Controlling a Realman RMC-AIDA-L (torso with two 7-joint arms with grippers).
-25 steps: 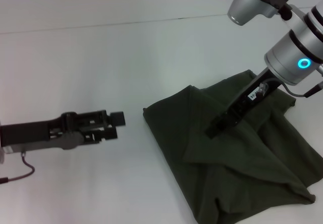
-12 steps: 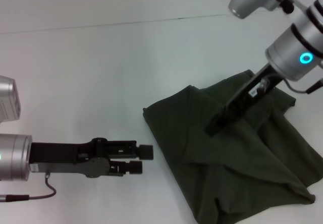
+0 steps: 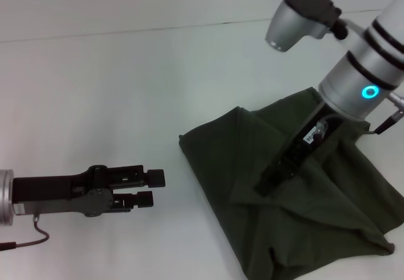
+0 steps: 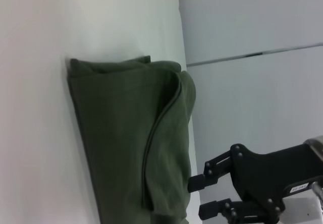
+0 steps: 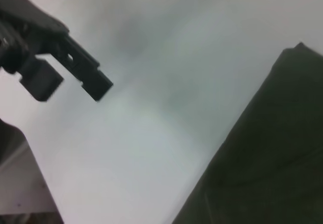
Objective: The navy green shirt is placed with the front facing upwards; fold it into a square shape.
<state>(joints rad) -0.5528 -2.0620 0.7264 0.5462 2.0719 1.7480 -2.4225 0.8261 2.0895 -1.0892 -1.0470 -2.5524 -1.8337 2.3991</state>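
Already bundled into a rough, creased heap, the navy green shirt (image 3: 297, 204) lies on the white desk (image 3: 126, 84) at the robot's right, its long axis slanting from the blunt corner nearest the desk's middle out toward the near right, where a pointed flap trails off. Its print is hidden. The right claw (image 3: 268, 179) hovers over the shirt's middle, clear of the cloth; its fingers grip nothing. The left claw (image 3: 151, 188) hovers above bare desk, well apart from the shirt, pointing toward it, wide open and empty.
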